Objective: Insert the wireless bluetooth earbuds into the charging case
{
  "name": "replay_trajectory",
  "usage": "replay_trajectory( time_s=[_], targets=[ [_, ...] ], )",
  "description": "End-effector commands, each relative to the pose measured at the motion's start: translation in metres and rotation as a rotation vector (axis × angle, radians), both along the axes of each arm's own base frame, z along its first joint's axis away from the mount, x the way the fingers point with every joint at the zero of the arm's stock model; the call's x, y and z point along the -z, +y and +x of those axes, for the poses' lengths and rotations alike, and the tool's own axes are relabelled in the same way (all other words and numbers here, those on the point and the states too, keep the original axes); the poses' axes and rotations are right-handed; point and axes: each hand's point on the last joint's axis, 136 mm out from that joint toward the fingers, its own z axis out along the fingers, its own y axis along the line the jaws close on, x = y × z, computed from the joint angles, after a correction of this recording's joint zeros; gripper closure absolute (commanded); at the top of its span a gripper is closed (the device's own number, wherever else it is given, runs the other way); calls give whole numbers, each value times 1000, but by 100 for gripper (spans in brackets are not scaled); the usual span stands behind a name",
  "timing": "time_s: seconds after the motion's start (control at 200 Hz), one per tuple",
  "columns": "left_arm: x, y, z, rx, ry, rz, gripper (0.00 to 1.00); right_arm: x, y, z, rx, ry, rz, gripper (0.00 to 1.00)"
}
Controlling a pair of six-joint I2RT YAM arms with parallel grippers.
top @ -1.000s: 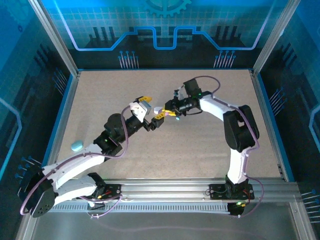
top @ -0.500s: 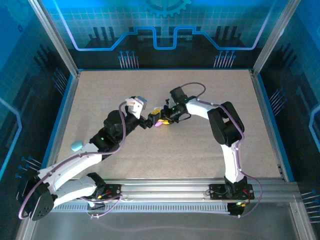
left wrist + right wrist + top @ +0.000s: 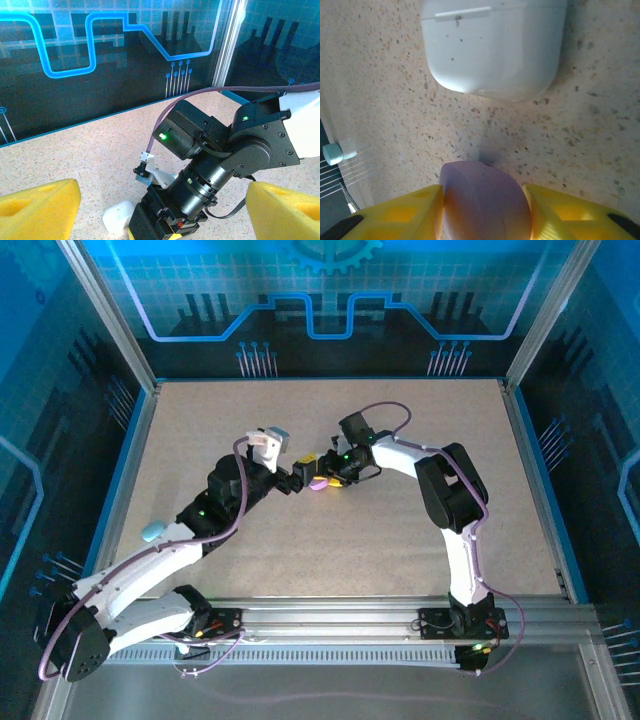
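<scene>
At the middle of the table (image 3: 430, 540) we see the two arms meet tip to tip, the left reaching in from the near left corner, the right bending in from the near right. The right gripper (image 3: 484, 192) has hold of the purple charging case (image 3: 485, 215). In its wrist view the yellow pads (image 3: 395, 215) lie against both flanks of the rounded shell with no gap that we can find, so the jaws stand only as wide as the case. The case sits low over the speckled surface; whether it rests there or hangs just clear we cannot tell. Just beyond it, across a strip of bare table, lies the white charging case (image 3: 492, 45), its seam closed. The left gripper (image 3: 297, 481) stands wide, its two yellow fingers (image 3: 40, 210) at the far edges of its wrist view with nothing held between them. It faces the right arm's black wrist, and the white charging case lies just beside that wrist's tip. A teal charging case (image 3: 152, 532) lies well apart, by the table's left edge
</scene>
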Motion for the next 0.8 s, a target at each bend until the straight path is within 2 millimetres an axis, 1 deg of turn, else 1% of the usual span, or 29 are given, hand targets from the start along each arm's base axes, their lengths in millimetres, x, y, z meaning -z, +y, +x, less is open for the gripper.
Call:
replay_trajectory(
  time_s=[0.0,0.19,0.305,0.455,0.555,0.69,0.795],
  targets=[
    [-13,4,5,-29,-1,-32,13,-10,-6,-5,-24,-25,-63,52],
    [-10,4,8,-36,18,-40,13,-23,-11,-6,-36,-50,-83,47],
    [-8,3,12,-43,47,-42,13,-35,-13,-6,-41,-82,-83,44],
    [1,1,15,-49,120,-27,14,-52,-14,-11,-52,-109,-67,34],
    [1,0,16,-55,139,-19,14,-59,-15,-18,-71,-104,-62,30],
    [-1,-4,21,-53,175,-22,14,-66,-20,-24,-92,-105,-84,28],
    [-1,-13,24,-28,196,-28,15,-68,-26,-27,-87,-108,-105,27]
  ],
)
